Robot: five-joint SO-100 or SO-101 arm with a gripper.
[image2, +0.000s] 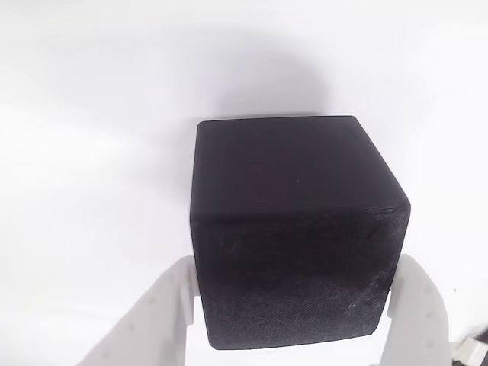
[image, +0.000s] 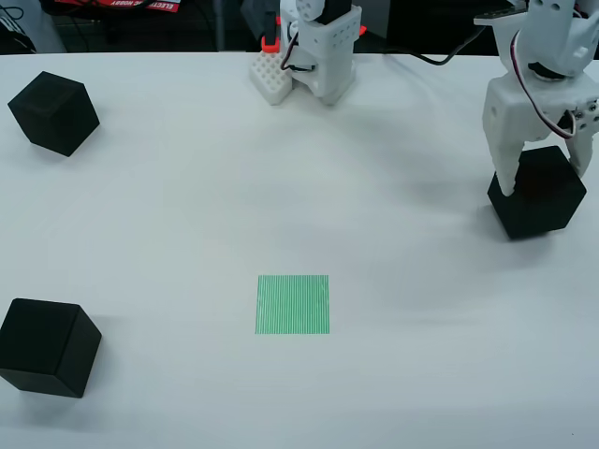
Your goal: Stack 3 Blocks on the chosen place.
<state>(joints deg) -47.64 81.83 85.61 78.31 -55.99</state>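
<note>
Black cube (image: 537,192) sat at the right edge of the table (image: 187,215), and the gripper (image: 541,178) stood right over it, white fingers (image2: 164,320) down either flank, looking clamped on its sides though whether it had left the table could not be told. In the wrist view the cube (image2: 293,229) sat square between the jaws, one finger touching each side face. Green patch (image: 293,304) lay bare near the table's middle toward the front edge, so from the gripper it lay to the left and nearer the camera in the overhead view. That was the line the carry would likely follow. Two more cubes waited along the left edge, one at the far corner (image: 54,112), one at the near corner (image: 49,346), both well apart from the patch.
</note>
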